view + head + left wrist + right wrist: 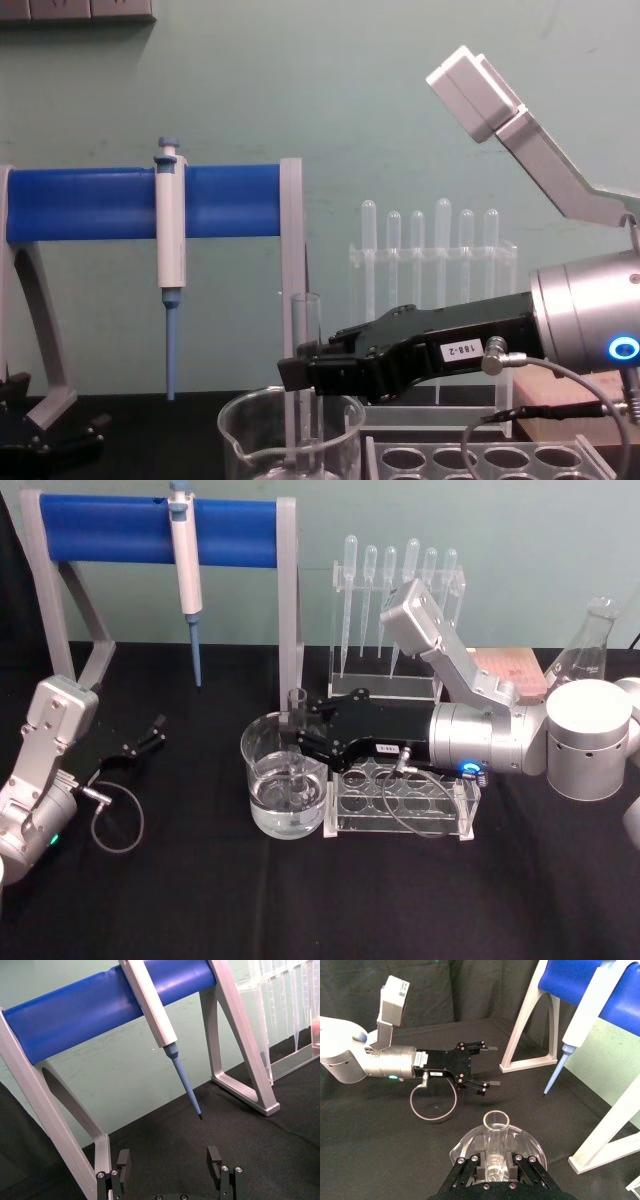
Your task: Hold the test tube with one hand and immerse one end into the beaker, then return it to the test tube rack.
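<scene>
A lab. Evidence: white-and-blue pipettor hung on a grey metal stand w/ blue crossbar; row of thin clear plastic bulb pipettes in a clear acrylic holder; clear glass conical flask at the back; wide clear glass beaker w/ clear liquid and a clear glass test tube standing in it; clear plastic multi-hole tube rack beside it. All on a black-cloth bench, pale green wall behind.

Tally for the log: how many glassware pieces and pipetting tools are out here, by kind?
Beaker: 1
Test tube, held by the right gripper with its lower end in the beaker: 1
Conical flask: 1
Plastic pipettes: 6
Pipettor: 1
Total: 10
The left gripper sits open at the table's left.
</scene>
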Controlling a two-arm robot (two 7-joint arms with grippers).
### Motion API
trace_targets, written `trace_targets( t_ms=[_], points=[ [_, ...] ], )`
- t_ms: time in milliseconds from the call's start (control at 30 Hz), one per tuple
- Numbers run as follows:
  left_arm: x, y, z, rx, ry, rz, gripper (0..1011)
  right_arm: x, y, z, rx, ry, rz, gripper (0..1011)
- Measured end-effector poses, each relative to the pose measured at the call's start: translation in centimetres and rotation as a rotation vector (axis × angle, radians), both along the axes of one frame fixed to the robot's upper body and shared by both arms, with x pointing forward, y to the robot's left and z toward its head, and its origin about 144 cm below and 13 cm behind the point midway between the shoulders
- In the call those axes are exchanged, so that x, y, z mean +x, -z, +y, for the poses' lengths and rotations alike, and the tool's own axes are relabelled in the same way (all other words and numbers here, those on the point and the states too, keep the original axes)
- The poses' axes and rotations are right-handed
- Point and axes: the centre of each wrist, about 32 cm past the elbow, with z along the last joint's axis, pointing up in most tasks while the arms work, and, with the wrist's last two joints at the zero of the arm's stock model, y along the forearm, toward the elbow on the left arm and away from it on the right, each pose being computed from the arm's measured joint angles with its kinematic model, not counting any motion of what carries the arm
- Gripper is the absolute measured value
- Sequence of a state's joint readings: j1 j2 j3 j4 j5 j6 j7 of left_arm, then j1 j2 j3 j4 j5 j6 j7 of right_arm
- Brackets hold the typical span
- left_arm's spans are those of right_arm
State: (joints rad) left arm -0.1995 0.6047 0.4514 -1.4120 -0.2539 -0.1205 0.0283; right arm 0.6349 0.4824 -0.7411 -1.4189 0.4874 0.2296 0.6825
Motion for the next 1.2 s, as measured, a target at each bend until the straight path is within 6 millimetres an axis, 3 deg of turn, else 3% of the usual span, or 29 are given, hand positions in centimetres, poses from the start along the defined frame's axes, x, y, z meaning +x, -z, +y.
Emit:
trace_targets(
  t_ms=[1200],
  points=[
    [0.0,0.0,0.0,0.0,0.0,0.0,1000,0.0,0.0,0.0,0.0,0.0,0.0,231]
  ],
)
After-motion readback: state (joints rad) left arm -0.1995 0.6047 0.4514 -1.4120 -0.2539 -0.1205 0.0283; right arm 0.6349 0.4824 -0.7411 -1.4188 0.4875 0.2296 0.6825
